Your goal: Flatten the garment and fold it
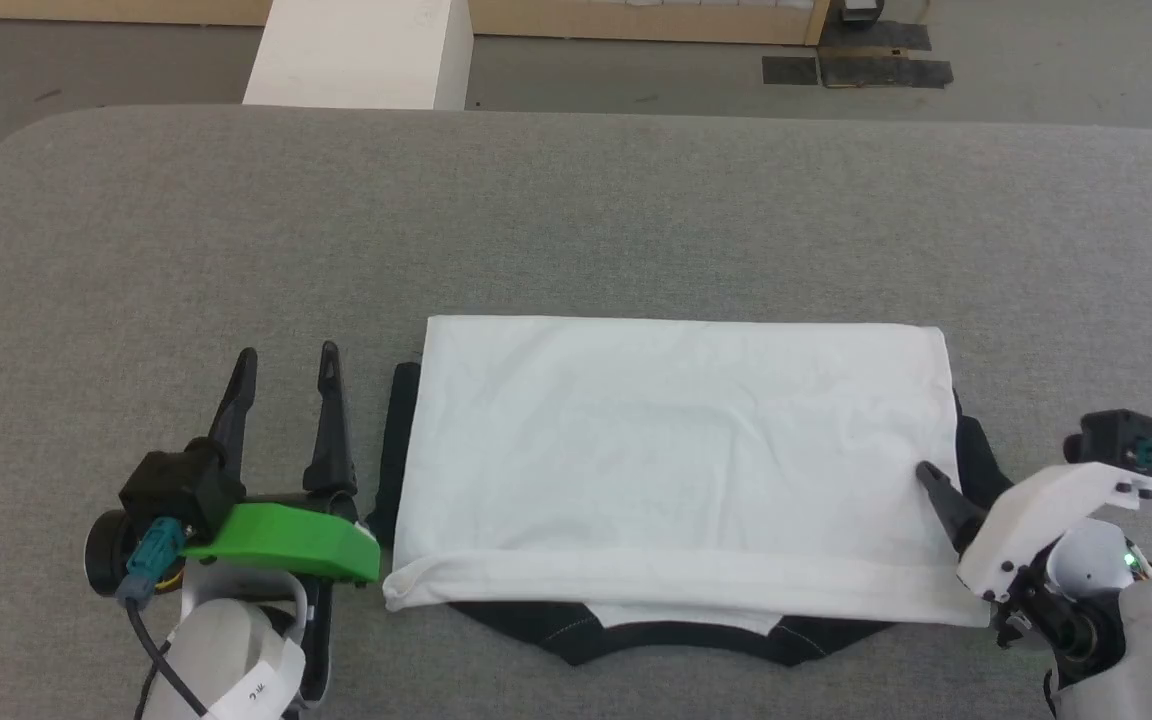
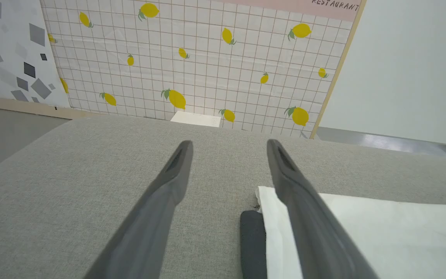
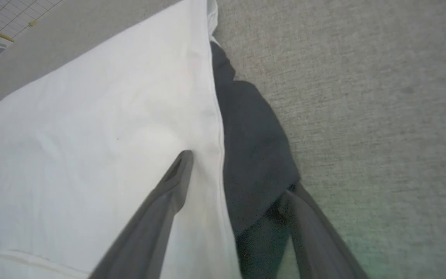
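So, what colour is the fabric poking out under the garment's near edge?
Black, below the white body of the garment; clearest in head view.

Open grey table [image 1: 576,200] lies beyond the garment [image 1: 676,450] — white block [image 1: 356,50] farther off.

A grey worktop [image 1: 576,220] is spreading beneath the left end effector [image 1: 286,356]. Ahead of it a white block [image 1: 361,50] is standing on the floor [image 1: 86,60], with a lemon-print panel [image 2: 207,58] rising behind. Black mats [image 1: 856,68] are lying far off to its right.

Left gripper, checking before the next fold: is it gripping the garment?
No, the left gripper stands open beside the garment, with nothing in it.
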### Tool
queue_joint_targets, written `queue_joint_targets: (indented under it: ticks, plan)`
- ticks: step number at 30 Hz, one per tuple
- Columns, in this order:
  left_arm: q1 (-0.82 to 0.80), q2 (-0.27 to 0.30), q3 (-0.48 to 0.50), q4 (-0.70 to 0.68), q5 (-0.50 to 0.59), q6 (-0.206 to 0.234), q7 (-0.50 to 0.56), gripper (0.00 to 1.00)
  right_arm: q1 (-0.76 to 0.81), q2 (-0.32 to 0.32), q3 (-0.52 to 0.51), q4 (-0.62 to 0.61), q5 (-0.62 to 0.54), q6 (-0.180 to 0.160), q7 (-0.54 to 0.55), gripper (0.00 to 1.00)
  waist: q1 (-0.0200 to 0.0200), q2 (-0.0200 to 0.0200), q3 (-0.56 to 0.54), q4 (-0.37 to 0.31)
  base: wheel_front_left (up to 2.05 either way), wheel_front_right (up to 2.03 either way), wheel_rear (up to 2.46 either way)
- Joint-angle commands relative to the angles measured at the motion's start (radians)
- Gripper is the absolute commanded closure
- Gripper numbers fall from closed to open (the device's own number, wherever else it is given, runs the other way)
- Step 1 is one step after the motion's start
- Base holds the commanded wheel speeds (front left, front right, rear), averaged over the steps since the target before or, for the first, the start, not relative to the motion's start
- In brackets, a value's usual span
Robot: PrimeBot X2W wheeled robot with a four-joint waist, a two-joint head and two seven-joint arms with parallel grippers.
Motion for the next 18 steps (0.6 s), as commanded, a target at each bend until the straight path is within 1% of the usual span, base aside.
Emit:
queue_joint_targets:
  ticks: [1,2,3,4,6,7,8,13,18]
  plan:
    - [0.007,-0.009,0.008,0.004,0.010,-0.011,-0.005,0.00,0.008,0.017,0.028,0.030,0.010,-0.001,0.037,0.00,0.0000,0.0000,0.002,0.003,0.00,0.00,0.00]
    - [0.008,-0.013,0.014,0.005,0.015,-0.017,-0.005,0.00,0.008,0.017,0.039,0.033,0.021,-0.001,0.053,0.00,0.0000,0.0000,0.003,0.004,0.00,0.00,0.00]
    - [0.007,-0.017,0.019,0.006,0.018,-0.022,-0.005,0.00,0.007,0.017,0.047,0.033,0.026,-0.001,0.063,0.19,0.0000,0.0000,0.004,0.005,0.00,0.00,0.00]
    - [0.007,-0.022,0.025,0.007,0.023,-0.027,-0.005,0.00,0.007,0.017,0.054,0.031,0.029,-0.001,0.072,0.53,0.0000,0.0000,0.006,0.007,0.00,0.00,0.00]
    - [0.007,-0.029,0.033,0.010,0.030,-0.037,-0.005,0.00,0.008,0.017,0.060,0.027,0.030,-0.001,0.081,0.78,0.0000,0.0000,0.007,0.008,0.00,0.00,0.00]
    - [0.006,-0.032,0.036,0.012,0.034,-0.041,-0.005,0.00,0.008,0.017,0.061,0.024,0.025,-0.001,0.080,0.97,0.0000,0.0000,0.008,0.008,0.00,0.00,0.00]
    - [0.005,-0.036,0.039,0.015,0.038,-0.046,-0.005,0.00,0.009,0.017,0.056,0.021,0.022,-0.001,0.073,1.00,0.0000,0.0000,0.008,0.008,0.00,0.00,0.00]
    - [0.003,-0.049,0.053,0.022,0.055,-0.061,-0.005,0.00,0.014,0.018,0.035,0.006,0.008,-0.001,0.036,1.00,0.0000,0.0000,0.004,0.006,0.00,0.00,0.00]
    - [0.008,-0.058,0.069,0.026,0.067,-0.072,-0.005,0.00,0.025,0.018,-0.025,-0.014,-0.010,-0.001,-0.010,1.00,0.0000,0.0000,-0.005,-0.004,0.00,0.00,0.00]
